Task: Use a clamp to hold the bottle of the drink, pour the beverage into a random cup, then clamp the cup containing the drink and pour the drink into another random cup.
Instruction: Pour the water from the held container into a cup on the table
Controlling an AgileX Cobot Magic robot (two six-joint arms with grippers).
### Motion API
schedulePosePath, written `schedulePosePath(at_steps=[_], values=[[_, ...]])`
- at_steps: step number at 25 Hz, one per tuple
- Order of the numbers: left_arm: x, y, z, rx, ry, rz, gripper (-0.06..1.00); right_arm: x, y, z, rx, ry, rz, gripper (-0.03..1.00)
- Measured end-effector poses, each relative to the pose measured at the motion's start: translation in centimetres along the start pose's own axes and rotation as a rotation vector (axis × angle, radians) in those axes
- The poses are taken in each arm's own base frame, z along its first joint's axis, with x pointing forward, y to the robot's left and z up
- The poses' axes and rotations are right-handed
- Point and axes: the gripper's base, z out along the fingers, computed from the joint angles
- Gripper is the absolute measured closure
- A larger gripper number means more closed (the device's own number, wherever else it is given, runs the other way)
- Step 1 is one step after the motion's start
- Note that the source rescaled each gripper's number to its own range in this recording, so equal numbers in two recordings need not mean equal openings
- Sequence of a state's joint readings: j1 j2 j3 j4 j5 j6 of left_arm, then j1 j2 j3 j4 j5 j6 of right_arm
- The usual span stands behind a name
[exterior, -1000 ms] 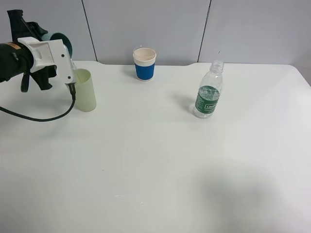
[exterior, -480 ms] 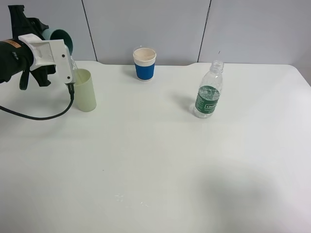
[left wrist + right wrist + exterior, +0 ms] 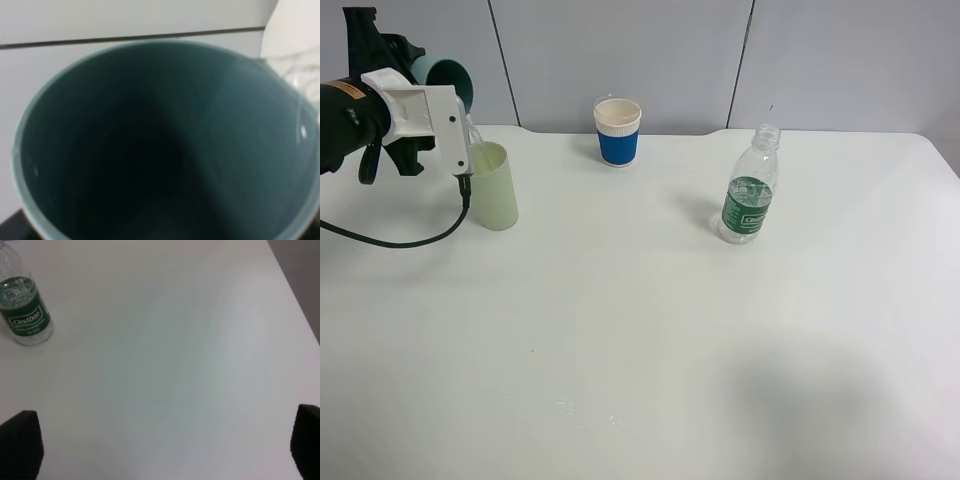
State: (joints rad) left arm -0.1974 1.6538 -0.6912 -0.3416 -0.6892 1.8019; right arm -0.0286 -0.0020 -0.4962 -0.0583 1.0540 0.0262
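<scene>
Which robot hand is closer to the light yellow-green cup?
The left. The left gripper tips the teal cup just above the yellow-green cup. The right gripper is far off, past the bottle.

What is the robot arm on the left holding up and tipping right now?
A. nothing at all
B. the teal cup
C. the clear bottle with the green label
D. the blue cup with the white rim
B: the left gripper holds the teal cup tilted above the pale yellow-green cup, while the bottle and the blue cup stand untouched on the table.
</scene>
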Motion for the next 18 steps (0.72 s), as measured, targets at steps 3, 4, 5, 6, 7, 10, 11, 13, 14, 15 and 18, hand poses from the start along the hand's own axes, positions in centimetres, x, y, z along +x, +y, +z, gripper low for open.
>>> schedulePosePath(at_steps=[3,4,5,6,7,10,11,13,14,15,18], values=[[0.01,0.08,0.00,-0.008,0.001,0.005,0.93,0.00,0.00,0.00,0.000,0.000,0.000,-0.02],[0.01,0.08,0.00,-0.008,0.001,0.005,0.93,0.00,0.00,0.00,0.000,0.000,0.000,-0.02],[0.01,0.08,0.00,-0.008,0.001,0.005,0.93,0.00,0.00,0.00,0.000,0.000,0.000,-0.02],[0.01,0.08,0.00,-0.008,0.001,0.005,0.93,0.00,0.00,0.00,0.000,0.000,0.000,-0.02],[0.01,0.08,0.00,-0.008,0.001,0.007,0.93,0.00,0.00,0.00,0.000,0.000,0.000,-0.02],[0.02,0.12,0.00,-0.013,0.002,0.023,0.93,0.00,0.00,0.00,0.000,0.000,0.000,-0.02],[0.02,0.15,0.00,-0.016,0.002,0.030,0.93,0.00,0.00,0.00,0.000,0.000,0.000,-0.02],[0.02,0.17,0.00,-0.018,0.003,0.041,0.93,0.00,0.00,0.00,0.000,0.000,0.000,-0.02],[0.03,0.24,0.00,-0.027,0.004,0.052,0.93,0.00,0.00,0.00,0.000,0.000,0.000,-0.02],[0.05,0.31,-0.01,-0.034,0.006,0.052,0.93,0.00,0.00,0.00,0.000,0.000,0.000,-0.02],[0.09,0.47,-0.01,-0.051,0.011,0.056,0.93,0.00,0.00,0.00,0.000,0.000,0.000,-0.02]])
